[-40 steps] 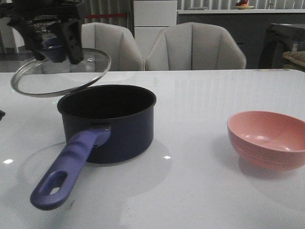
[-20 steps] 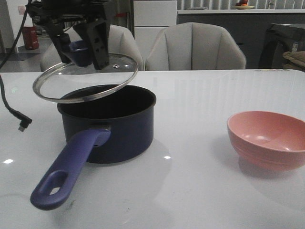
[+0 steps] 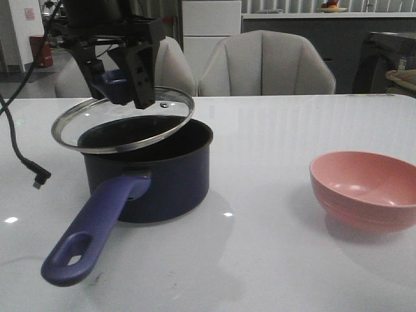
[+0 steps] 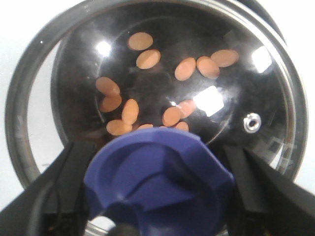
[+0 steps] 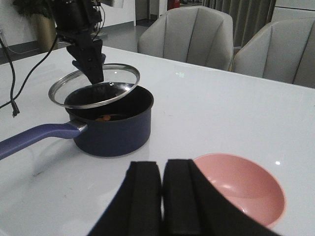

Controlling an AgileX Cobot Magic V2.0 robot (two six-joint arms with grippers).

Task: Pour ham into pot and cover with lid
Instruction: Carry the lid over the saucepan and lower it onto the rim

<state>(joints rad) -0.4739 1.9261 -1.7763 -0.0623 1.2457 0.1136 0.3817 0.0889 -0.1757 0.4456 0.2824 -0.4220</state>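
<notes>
The dark navy pot (image 3: 159, 182) stands left of centre on the white table, its blue-purple handle (image 3: 91, 227) pointing toward the front. Several orange-pink ham slices (image 4: 185, 69) lie on its black bottom, also glimpsed in the right wrist view (image 5: 103, 118). My left gripper (image 3: 120, 91) is shut on the blue knob (image 4: 160, 182) of the glass lid (image 3: 123, 123), which hangs tilted just above the pot's rim, offset a little to the left. My right gripper (image 5: 162, 169) is shut on nothing, above the table near the pink bowl.
An empty pink bowl (image 3: 367, 188) sits at the right of the table. A black cable (image 3: 26, 162) hangs over the left side. Two grey chairs (image 3: 266, 65) stand behind the far edge.
My left gripper has carried the lid rightward and down, from left of the pot to just over its opening. The pot and bowl have not moved.
</notes>
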